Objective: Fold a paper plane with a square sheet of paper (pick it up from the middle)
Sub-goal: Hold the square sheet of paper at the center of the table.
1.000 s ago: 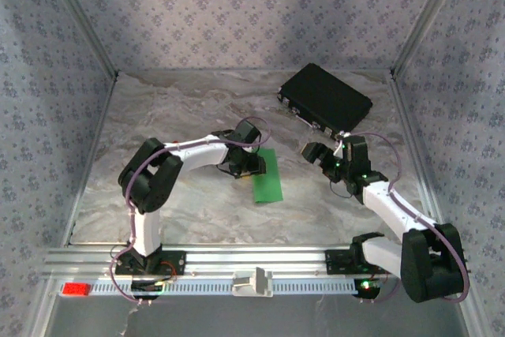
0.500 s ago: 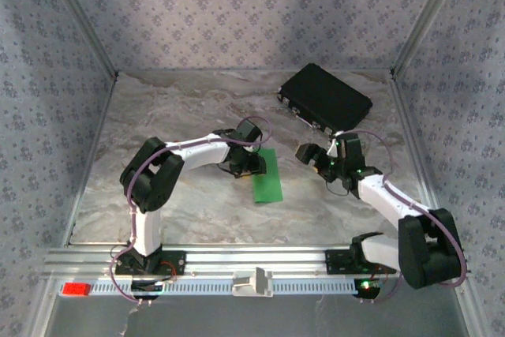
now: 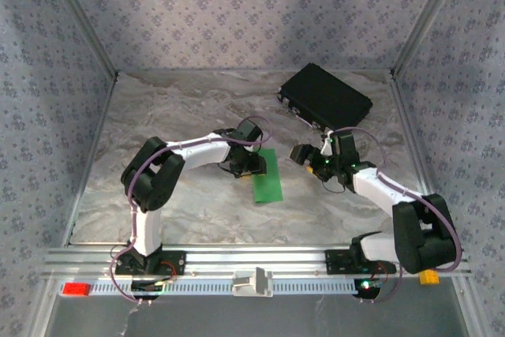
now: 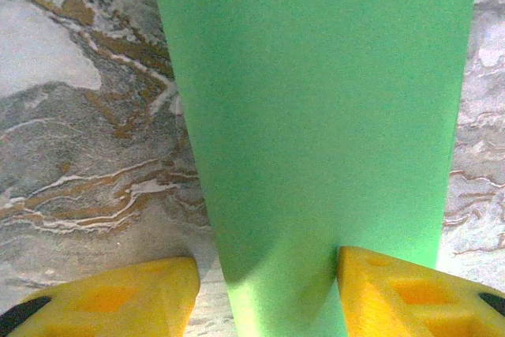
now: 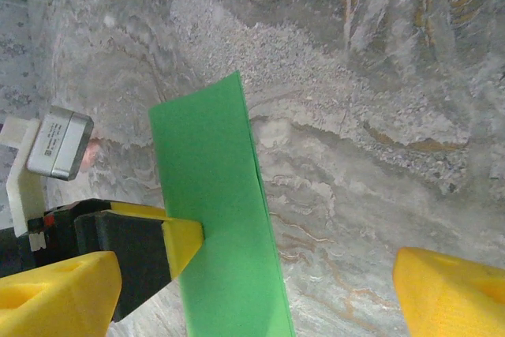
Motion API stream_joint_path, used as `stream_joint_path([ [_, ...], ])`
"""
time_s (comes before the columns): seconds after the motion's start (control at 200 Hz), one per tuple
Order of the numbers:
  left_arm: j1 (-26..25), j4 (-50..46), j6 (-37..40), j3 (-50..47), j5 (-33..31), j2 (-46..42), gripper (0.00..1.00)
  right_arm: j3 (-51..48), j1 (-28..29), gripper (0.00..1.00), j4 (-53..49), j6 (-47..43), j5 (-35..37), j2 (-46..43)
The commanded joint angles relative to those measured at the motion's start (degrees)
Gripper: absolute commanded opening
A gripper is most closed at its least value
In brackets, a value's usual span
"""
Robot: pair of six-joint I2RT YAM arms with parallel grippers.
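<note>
Now: both claws at the sheet of paper [image 3: 268, 177], mid-table.

Seen from above, the green sheet of paper is a long narrow strip lying flat on the marble table [image 3: 173, 116], well apart from the black case [image 3: 325, 98] at the far right. My left claw [image 3: 251, 165] sits at the strip's far left edge, half spread. Through its wrist camera I see one yellow finger [image 4: 410, 290] resting on the paper and the other just beside its edge. My right claw [image 3: 304, 154] hovers just right of the strip, spread wide and holding nothing.
</note>
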Motion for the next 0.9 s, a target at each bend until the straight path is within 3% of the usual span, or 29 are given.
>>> stream_joint_path([
  [0.0,-0.5,2.8,1.8,-1.5,-3.5,6.1,0.53,2.0,0.5,0.9,0.0,-1.1,-1.9,1.6],
  [0.225,-0.6,3.0,1.6,-1.5,-3.5,6.3,0.53,3.8,1.8,0.78,0.1,-2.3,-5.1,4.9],
  [0.435,-0.6,3.1,1.8,-1.7,-3.3,6.3,0.53,6.8,4.2,0.39,-0.5,-3.6,-8.2,10.4],
  [0.59,-0.5,3.0,1.9,-1.7,-3.4,6.3,0.53,9.3,6.2,0.18,-1.3,-4.1,-8.6,14.7],
  [0.894,-0.7,3.3,1.9,-1.8,-3.4,6.4,0.53,13.2,9.4,0.01,-3.0,-5.4,-8.2,21.2],
])
